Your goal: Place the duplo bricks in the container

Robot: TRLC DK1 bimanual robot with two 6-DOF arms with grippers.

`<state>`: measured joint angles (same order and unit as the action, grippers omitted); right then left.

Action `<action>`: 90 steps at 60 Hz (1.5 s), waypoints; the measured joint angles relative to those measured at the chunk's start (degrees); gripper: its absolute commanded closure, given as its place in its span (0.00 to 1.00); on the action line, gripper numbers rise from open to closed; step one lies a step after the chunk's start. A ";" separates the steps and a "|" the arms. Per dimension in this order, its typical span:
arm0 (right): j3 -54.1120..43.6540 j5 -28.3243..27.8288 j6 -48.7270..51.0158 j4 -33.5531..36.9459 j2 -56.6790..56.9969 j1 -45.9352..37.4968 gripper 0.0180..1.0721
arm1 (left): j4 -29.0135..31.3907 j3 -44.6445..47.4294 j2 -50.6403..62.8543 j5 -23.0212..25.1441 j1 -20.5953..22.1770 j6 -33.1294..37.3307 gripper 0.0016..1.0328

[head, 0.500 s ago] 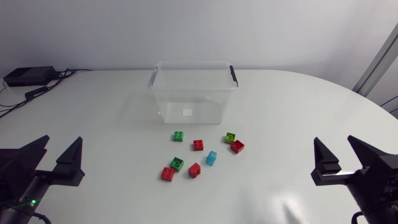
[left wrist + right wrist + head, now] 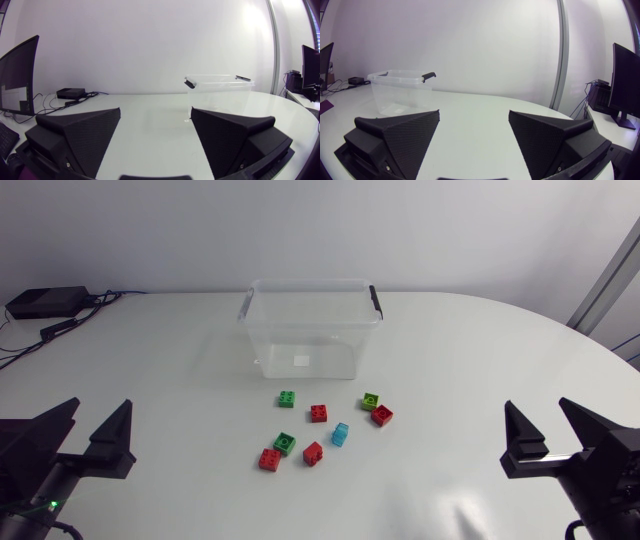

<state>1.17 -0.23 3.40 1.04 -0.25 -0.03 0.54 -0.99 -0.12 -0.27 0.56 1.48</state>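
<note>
At the left edge of the counter (image 2: 480, 340), left fingers (image 2: 115, 442): I see them spread wide, holding nothing and touching nothing.
Right fingers (image 2: 522, 448): just as wide apart at the right edge, with only bare surface between them.
Left arm (image 2: 30, 480): low at the near left corner, with its wedges pointing across toward the far side.
Right arm (image 2: 610, 470): mirrored at the near right corner, with the same level aim.
Container (image 2: 300, 345): one, clear plastic and open-topped, with a black clip handle (image 2: 375, 300) on its right end. It stands at the far middle.
Duplo bricks (image 2: 313, 453): eight by my count, all loose on the surface just in front of the box, outside it and well apart from both arms.
Red bricks (image 2: 318, 413): four.
Green bricks (image 2: 287, 399): three, the rightmost a limier shade.
Blue brick (image 2: 341, 434): one, translucent, in the middle of the cluster.
Black box (image 2: 45, 302): one, at the far left, with cables (image 2: 70, 325) trailing beside it.
</note>
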 measured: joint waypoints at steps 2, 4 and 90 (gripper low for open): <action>0.00 0.00 0.00 -0.02 0.04 0.00 0.05 | 0.55 -0.11 0.00 0.00 0.00 0.00 0.08; 0.00 0.02 0.00 0.00 0.13 0.00 0.05 | 1.53 -0.55 0.00 0.00 0.00 0.00 0.08; 31.15 -8.00 -6.40 17.05 -51.91 2.95 0.05 | 37.92 -57.46 98.29 3.52 31.63 -5.25 0.12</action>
<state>32.32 -8.23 -3.01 18.09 -52.16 2.92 38.46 -58.46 98.17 3.25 32.18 -3.77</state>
